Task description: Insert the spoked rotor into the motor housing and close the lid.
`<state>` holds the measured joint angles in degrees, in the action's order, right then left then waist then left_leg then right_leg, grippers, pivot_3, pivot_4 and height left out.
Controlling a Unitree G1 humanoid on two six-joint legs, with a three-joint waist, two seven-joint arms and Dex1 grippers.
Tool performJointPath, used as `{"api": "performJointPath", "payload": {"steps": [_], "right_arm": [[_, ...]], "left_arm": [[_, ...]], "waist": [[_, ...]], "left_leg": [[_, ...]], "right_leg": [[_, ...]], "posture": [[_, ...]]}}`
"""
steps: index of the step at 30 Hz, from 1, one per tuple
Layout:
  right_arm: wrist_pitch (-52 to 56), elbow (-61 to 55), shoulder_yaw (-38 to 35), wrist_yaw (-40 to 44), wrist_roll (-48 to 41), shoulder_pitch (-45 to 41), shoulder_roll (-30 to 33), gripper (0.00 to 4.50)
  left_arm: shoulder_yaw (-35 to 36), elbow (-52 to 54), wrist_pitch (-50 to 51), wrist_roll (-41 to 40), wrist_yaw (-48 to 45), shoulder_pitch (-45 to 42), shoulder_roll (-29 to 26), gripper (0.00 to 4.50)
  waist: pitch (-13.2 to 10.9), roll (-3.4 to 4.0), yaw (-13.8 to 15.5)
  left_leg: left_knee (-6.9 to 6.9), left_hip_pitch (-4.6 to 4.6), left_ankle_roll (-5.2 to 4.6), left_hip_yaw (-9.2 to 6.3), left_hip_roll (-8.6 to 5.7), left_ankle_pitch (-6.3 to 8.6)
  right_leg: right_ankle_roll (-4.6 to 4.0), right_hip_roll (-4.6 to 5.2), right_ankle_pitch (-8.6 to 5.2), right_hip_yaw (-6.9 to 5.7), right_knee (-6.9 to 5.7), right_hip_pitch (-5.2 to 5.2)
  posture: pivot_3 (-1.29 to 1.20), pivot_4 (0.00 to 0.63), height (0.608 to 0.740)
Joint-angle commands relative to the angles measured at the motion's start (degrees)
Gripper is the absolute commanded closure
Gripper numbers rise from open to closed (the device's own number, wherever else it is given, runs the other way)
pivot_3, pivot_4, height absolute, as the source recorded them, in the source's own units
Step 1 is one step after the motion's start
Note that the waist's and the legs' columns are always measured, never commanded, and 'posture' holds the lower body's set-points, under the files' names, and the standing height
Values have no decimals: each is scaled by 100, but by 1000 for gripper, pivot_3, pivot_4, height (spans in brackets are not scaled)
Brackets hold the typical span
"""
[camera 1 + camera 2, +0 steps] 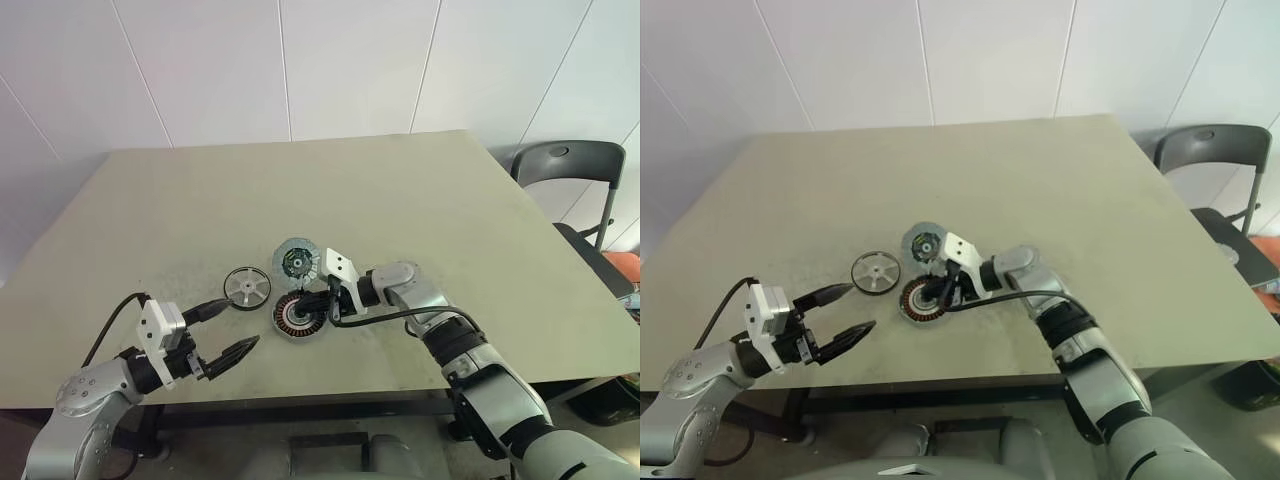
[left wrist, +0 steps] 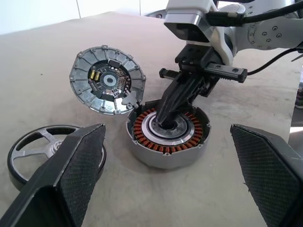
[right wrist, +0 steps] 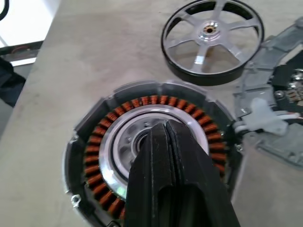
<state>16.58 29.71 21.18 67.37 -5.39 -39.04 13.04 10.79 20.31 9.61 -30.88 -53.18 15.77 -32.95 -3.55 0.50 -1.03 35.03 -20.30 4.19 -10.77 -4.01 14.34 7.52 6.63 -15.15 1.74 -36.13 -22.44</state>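
Left gripper [image 1: 228, 331] fingers wide, idle | right gripper [image 2: 166, 122] fingers pressed together in motor housing [image 1: 298, 317] centre | spoked rotor [image 1: 247, 287] uninserted on table [image 1: 420, 220] | lid [image 1: 297, 262] off

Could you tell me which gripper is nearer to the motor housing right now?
The right. The right gripper has its shut fingers down inside the motor housing, at its centre. The left gripper hovers open off to the housing's side, clear of it.

No readable text or labels anywhere.
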Motion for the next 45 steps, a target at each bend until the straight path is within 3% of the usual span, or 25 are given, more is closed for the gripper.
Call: {"api": "performJointPath", "payload": {"steps": [1, 7, 15, 19, 27, 29, 30, 35, 45], "right_arm": [[167, -160, -307, -1, -333, -114, -186, 4466], [455, -414, -665, -52, -664, -253, -252, 4466], [987, -1150, -730, 423, -938, -150, 292, 4466], [1245, -1797, -694, 894, -1170, -8, 823, 3635], [1858, -2478, -796, 1415, -1758, -1, 1510, 822], [1930, -2576, -828, 1430, -1875, -38, 1573, 199], [1935, -2634, -848, 1453, -1930, -51, 1598, 92], [1033, -2586, -721, 1406, -1596, 60, 1632, 92], [261, -2493, -484, 1505, -1278, 172, 1672, 92]], "left_arm": [[68, 136, -57, -30, 41, -71, -9, 0], [79, 128, -52, -38, 76, -65, -5, 0], [692, 35, 660, -624, 943, -100, 240, 0], [1179, -67, 1434, -886, 1988, -189, 388, 0], [1952, -516, 3090, -3037, 2352, -374, 527, 0], [2015, -701, 3471, -3488, 2455, -406, 546, 0], [2041, -820, 3636, -3705, 2531, -450, 588, 0], [2029, -1370, 4124, -4335, 2629, -716, 767, 0], [1638, -2635, 4198, -3836, 2236, -1447, 875, 0]], "waist": [[-1, 1, -2], [-1, 2, 9], [-3, 1, 15], [-4, -1, 25], [-8, -14, 23], [-13, -22, 25], [-13, -23, 27], [-15, -29, 24], [-13, -37, 29]], "left_leg": [[-1, -2, 0, -1, 0, 0], [-8, -12, 0, -2, -1, 0], [-5, -10, 0, -3, -1, 0], [-5, -13, 0, -4, -1, 0], [0, -17, 1, -2, -2, 1], [0, -19, 1, -2, -2, 1], [-1, -19, 1, -2, -2, 1], [0, -20, 2, -1, -2, 2], [0, -21, 3, 2, -3, 2]], "right_leg": [[0, 0, 0, 0, 0, -3], [-13, 0, 11, 0, 2, -14], [2, 1, 1, 0, 1, -12], [5, 3, 0, 0, 3, -13], [4, 6, -2, -1, 9, -12], [4, 6, -2, -1, 11, -12], [4, 6, -2, -1, 11, -13], [4, 6, -2, -3, 11, -15], [3, 6, 0, -3, 15, -14]], "posture": [[0, 0, 740], [0, 0, 740], [0, 0, 740], [0, 0, 740], [0, 0, 740], [0, 0, 740], [0, 0, 740], [0, 0, 740], [0, 0, 740]]}}
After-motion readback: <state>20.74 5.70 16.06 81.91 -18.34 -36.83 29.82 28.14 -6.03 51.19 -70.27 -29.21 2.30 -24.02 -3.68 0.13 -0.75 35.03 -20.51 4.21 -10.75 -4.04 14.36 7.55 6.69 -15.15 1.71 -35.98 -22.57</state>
